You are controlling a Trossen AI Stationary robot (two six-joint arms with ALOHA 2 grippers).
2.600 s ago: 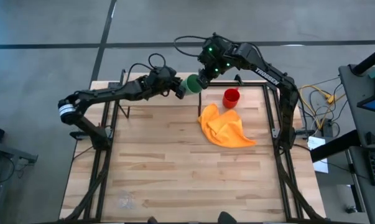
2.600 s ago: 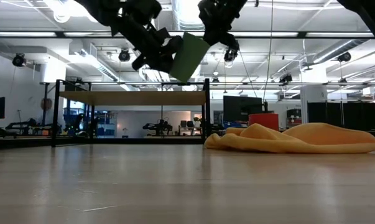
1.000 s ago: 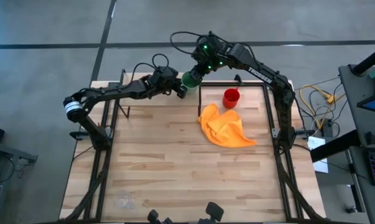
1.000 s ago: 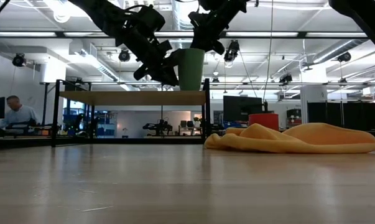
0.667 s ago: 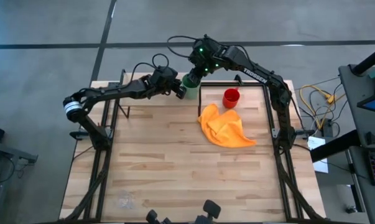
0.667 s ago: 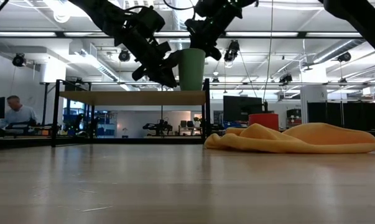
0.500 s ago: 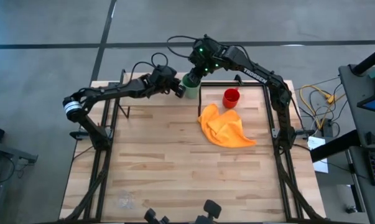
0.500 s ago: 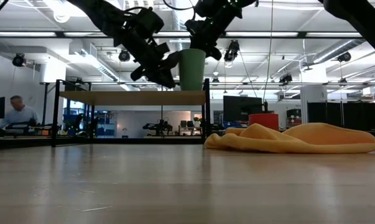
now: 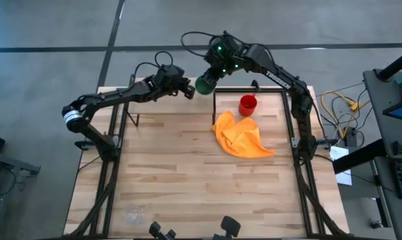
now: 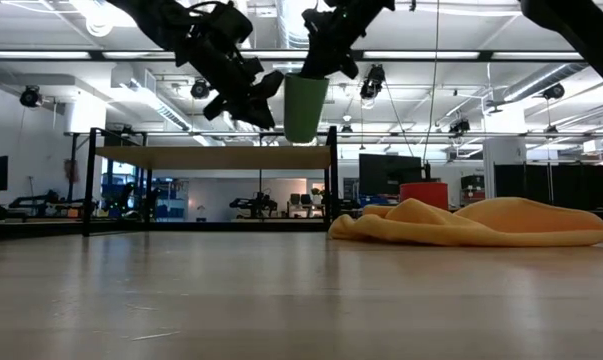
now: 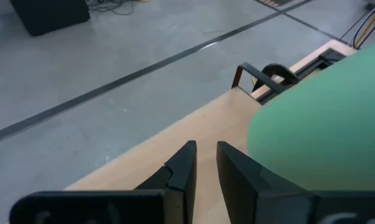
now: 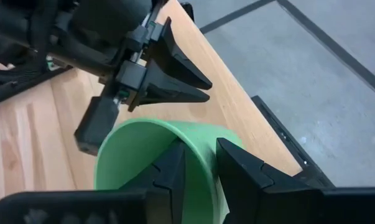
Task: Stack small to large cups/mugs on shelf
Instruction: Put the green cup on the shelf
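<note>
Right end effector (image 12: 196, 167) is pinching the green cup (image 10: 303, 106) by its rim, suspending it upright over the shelf (image 10: 211, 157) for placement, while the left end effector (image 9: 187, 91) is hanging beside it, nearly closed and empty.

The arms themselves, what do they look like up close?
Both are slim, dark, jointed arms with black cables looping off them. The right arm has green lights and white lettering; the left arm wears a white band. Each gripper, left and right, has two black wedge-shaped fingers.
</note>
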